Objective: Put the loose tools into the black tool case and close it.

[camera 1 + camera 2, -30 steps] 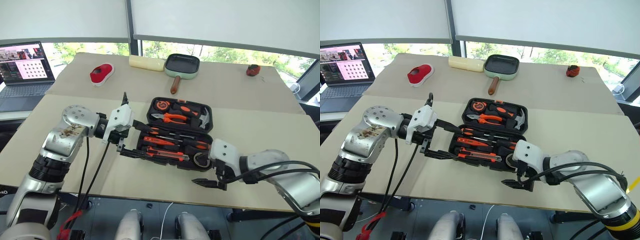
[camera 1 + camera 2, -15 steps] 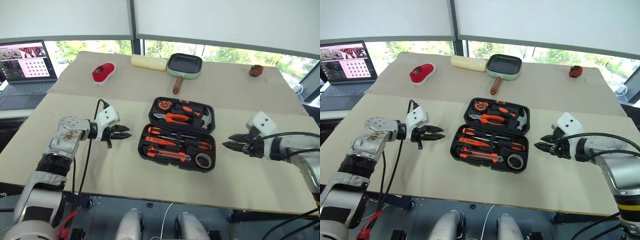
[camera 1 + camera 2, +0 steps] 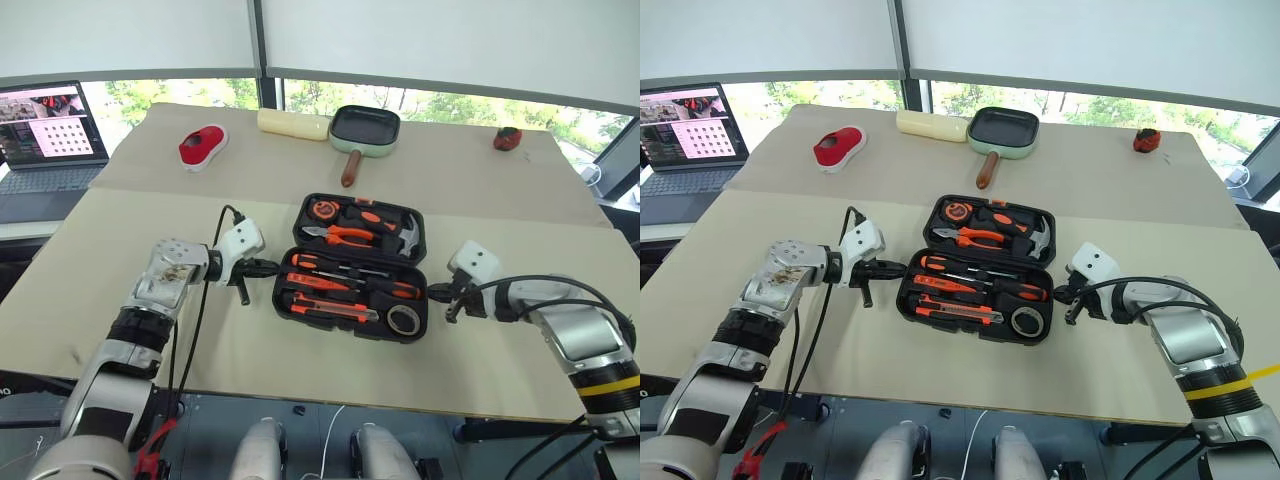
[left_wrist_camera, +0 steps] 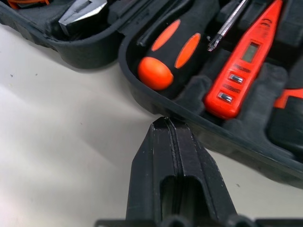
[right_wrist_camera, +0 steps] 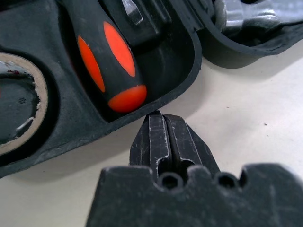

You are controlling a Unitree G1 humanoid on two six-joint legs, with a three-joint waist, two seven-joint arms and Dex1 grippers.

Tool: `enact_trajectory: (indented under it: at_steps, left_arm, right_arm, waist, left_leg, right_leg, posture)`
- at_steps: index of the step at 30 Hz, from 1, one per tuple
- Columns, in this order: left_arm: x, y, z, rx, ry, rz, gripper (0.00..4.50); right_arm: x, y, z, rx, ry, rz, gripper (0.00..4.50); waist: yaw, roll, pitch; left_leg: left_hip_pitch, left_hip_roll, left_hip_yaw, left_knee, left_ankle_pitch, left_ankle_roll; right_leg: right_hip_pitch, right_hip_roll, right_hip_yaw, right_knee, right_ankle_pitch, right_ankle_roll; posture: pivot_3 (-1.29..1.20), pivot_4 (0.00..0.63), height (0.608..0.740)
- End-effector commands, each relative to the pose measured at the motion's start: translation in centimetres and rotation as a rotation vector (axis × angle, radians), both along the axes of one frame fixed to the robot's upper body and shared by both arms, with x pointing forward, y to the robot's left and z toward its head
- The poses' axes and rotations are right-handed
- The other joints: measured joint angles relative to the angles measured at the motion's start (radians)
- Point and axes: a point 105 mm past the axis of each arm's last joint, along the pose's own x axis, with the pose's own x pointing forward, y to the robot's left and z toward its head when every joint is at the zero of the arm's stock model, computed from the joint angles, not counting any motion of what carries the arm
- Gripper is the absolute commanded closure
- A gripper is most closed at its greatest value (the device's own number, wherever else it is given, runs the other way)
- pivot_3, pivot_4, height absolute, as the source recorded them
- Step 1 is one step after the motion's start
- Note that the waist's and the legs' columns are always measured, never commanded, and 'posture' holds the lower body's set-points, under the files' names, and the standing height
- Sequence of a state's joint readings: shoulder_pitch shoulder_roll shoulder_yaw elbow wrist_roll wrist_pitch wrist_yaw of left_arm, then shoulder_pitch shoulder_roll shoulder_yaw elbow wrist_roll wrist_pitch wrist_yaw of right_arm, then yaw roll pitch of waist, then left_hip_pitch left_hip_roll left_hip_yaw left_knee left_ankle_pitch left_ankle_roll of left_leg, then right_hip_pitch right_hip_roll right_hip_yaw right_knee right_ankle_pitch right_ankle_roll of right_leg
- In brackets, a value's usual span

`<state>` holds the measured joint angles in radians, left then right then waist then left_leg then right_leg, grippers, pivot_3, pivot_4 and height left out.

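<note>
Black plastic tool case [image 3: 355, 268] lies open mid-table, tools seated; left gripper [image 3: 270, 267] and right gripper [image 3: 437, 292], both pinched closed and empty, flank its near tray. Rigid, light shell: likely best lifted by the side rims.

- Black tool case [image 3: 352, 264] — hinged clamshell, lying open and flat on the surface.
- Two screwdrivers [image 3: 345, 268] with orange-black handles, the utility knife [image 3: 335, 309] and the orange tester pen [image 4: 241, 66] rest in its near half.
- Tape roll [image 3: 404, 319] — seated in the near right corner.

Screwdrivers [image 3: 350, 279] in case [image 3: 425, 325] on table [image 3: 300, 370]
</note>
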<state>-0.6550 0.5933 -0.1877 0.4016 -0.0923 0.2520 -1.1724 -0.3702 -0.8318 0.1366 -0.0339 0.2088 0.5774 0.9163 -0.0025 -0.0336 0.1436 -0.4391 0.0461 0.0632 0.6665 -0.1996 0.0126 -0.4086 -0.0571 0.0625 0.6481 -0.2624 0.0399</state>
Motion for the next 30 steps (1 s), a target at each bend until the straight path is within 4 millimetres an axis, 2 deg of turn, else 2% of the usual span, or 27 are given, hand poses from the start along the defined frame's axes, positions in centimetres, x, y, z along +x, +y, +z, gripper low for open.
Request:
enact_trajectory:
  at_steps: [1, 6, 11, 15, 18, 21, 23, 26, 28, 29, 30]
  left_arm:
    - [-3.4, -2.3, 1.3, -0.096, 0.039, -0.18, 4.5]
    - [-6.2, -1.8, 0.6, -0.092, 0.099, -0.192, 4.5]
    - [-7.7, -0.8, -0.5, -0.077, 0.133, -0.152, 4.5]
    - [-7.6, 0.4, -1.1, -0.072, 0.138, -0.065, 4.5]
    - [-6.4, 1.7, -0.9, -0.07, 0.133, 0.03, 4.5]
    - [-4.0, 3.4, 0.4, -0.122, 0.149, 0.18, 3.77]
    - [-2.7, 3.6, 2.1, -0.203, 0.186, 0.243, 2.99]
    - [-1.2, 3.0, 4.4, -0.326, 0.254, 0.301, 1.93]
    - [0.1, 1.7, 5.5, -0.407, 0.359, 0.35, 1.25]
    - [0.4, 0.9, 5.7, -0.425, 0.412, 0.36, 0.75]
    - [0.7, 0.1, 5.7, -0.426, 0.443, 0.367, 0.43]
  right_arm:
    - [-2.2, 2.7, 1.6, 0.066, -0.023, 0.174, 4.45]
    - [-4.5, 3.0, 0.5, 0.061, 0.009, 0.195, 4.45]
    - [-6.1, 2.9, -0.4, 0.061, 0.022, 0.165, 4.45]
    - [-5.9, 1.2, -0.6, 0.03, -0.002, 0.057, 4.45]
    - [-5.8, -0.7, -0.2, 0.001, -0.01, -0.007, 4.45]
    - [-5.3, -2.8, 1.2, 0.023, -0.009, -0.094, 3.7]
    - [-4.5, -3.6, 2.5, 0.082, -0.01, -0.16, 3.0]
    - [-3.1, -3.8, 4.0, 0.196, -0.003, -0.235, 1.98]
    - [-1.5, -3.1, 4.9, 0.302, 0.017, -0.288, 1.36]
    - [-0.7, -2.7, 5.1, 0.334, 0.029, -0.311, 0.93]
    - [0.0, -2.2, 5.1, 0.371, 0.053, -0.335, 0.62]
  waist:
    - [-0.001, 0.0, 0.0]
    - [-0.001, 0.0, 0.0]
    - [-0.001, 0.0, 0.0]
    - [-0.001, 0.0, 0.0]
    - [-0.001, 0.0, 0.0]
    - [0.005, 0.0, 0.0]
    - [0.007, -0.001, 0.001]
    - [0.005, -0.001, 0.001]
    - [0.003, -0.001, 0.001]
    - [0.002, -0.003, 0.001]
    - [0.001, -0.003, 0.002]
  left_leg:
    - [0.0, 0.0, 0.0, -0.001, 0.0, 0.0]
    - [0.0, 0.001, 0.0, -0.003, 0.0, 0.0]
    - [0.0, 0.001, 0.0, -0.003, 0.0, -0.001]
    - [0.0, 0.001, 0.0, -0.003, 0.0, -0.001]
    - [0.0, 0.001, 0.0, -0.003, 0.0, -0.001]
    - [0.0, 0.0, 0.0, -0.003, 0.0, -0.001]
    - [0.001, 0.001, 0.0, -0.002, 0.0, -0.001]
    - [0.001, 0.001, -0.001, -0.001, 0.0, -0.001]
    - [0.003, 0.001, -0.002, -0.001, 0.0, -0.001]
    - [0.003, 0.0, -0.002, -0.001, 0.0, -0.001]
    - [0.004, 0.001, -0.002, -0.001, 0.0, -0.001]
  right_leg:
    - [-0.001, 0.0, 0.0, 0.0, 0.0, 0.0]
    - [-0.003, 0.0, 0.0, 0.001, 0.0, 0.0]
    - [-0.002, 0.0, 0.0, 0.0, 0.0, 0.0]
    - [-0.002, 0.0, 0.0, 0.0, 0.0, -0.001]
    - [-0.002, 0.0, 0.0, 0.001, 0.0, -0.001]
    - [-0.002, 0.0, 0.0, 0.001, 0.0, -0.001]
    - [-0.001, 0.0, 0.0, 0.001, 0.0, -0.001]
    - [-0.001, 0.001, 0.0, 0.001, 0.001, -0.001]
    - [0.002, 0.001, -0.001, 0.0, 0.001, -0.001]
    - [0.003, 0.001, -0.001, 0.0, 0.001, -0.001]
    - [0.004, 0.001, -0.002, 0.001, 0.001, -0.001]
  posture:
    - [0.0, 0.15, 0.74]
    - [0.0, 0.15, 0.74]
    - [0.0, 0.15, 0.74]
    - [0.0, 0.15, 0.74]
    - [0.0, 0.15, 0.74]
    - [0.0, 0.15, 0.74]
    - [0.0, 0.15, 0.74]
    - [0.0, 0.15, 0.74]
    - [0.0, 0.15, 0.74]
    - [0.0, 0.15, 0.74]
    - [0.0, 0.15, 0.74]
